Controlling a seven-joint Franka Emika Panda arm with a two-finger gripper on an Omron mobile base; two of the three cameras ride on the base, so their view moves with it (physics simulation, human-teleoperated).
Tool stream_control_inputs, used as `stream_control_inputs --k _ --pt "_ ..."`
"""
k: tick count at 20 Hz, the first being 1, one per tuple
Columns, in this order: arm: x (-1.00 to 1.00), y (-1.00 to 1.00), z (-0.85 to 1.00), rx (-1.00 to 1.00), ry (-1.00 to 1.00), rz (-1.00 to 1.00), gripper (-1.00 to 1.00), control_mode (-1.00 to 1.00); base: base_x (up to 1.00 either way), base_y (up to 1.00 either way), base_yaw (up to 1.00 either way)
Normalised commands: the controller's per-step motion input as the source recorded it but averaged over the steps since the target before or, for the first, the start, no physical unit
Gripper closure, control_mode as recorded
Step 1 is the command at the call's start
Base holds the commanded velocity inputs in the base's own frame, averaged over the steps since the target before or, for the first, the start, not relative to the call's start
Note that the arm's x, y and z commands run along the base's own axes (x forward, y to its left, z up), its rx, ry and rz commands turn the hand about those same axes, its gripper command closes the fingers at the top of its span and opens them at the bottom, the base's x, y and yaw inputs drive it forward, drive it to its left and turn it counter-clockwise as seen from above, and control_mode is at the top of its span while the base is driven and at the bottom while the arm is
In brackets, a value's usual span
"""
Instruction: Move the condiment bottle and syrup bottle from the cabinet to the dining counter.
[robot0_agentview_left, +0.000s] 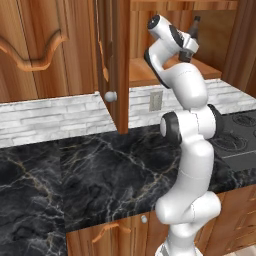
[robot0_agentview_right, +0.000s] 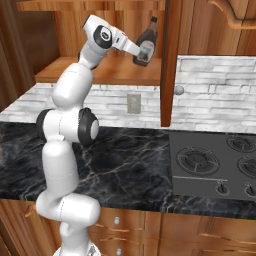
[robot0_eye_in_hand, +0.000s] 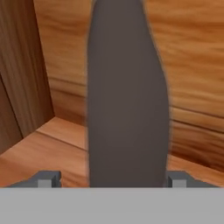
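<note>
At the top centre of the right base view, the syrup bottle (robot0_agentview_right: 145, 47) stood tilted in the open cabinet (robot0_agentview_right: 107, 70), its long axis rising between the gripper (robot0_agentview_right: 141, 53) fingertips (robot0_eye_in_hand: 46, 179), which stood apart flanking its body without visibly clamping it.

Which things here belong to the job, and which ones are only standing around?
Job:
syrup bottle, between the gripper's open fingers
cabinet, open, bottle on its shelf

Not part of it:
stove
wall outlet
black marble counter
drawers
</note>
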Motion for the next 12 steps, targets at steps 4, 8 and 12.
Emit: stream_control_inputs --k 4,8,12 --pt "0.00 -0.04 -0.33 0.00 -0.01 -0.06 1.00 -1.00 0.00 0.00 0.00" --pt "-0.05 -0.13 -0.56 0.00 -0.12 -0.05 1.00 -1.00 0.00 0.00 0.00" --pt "-0.28 -0.15 -0.81 -0.03 -0.24 -0.01 1.00 -1.00 0.00 0.00 0.00"
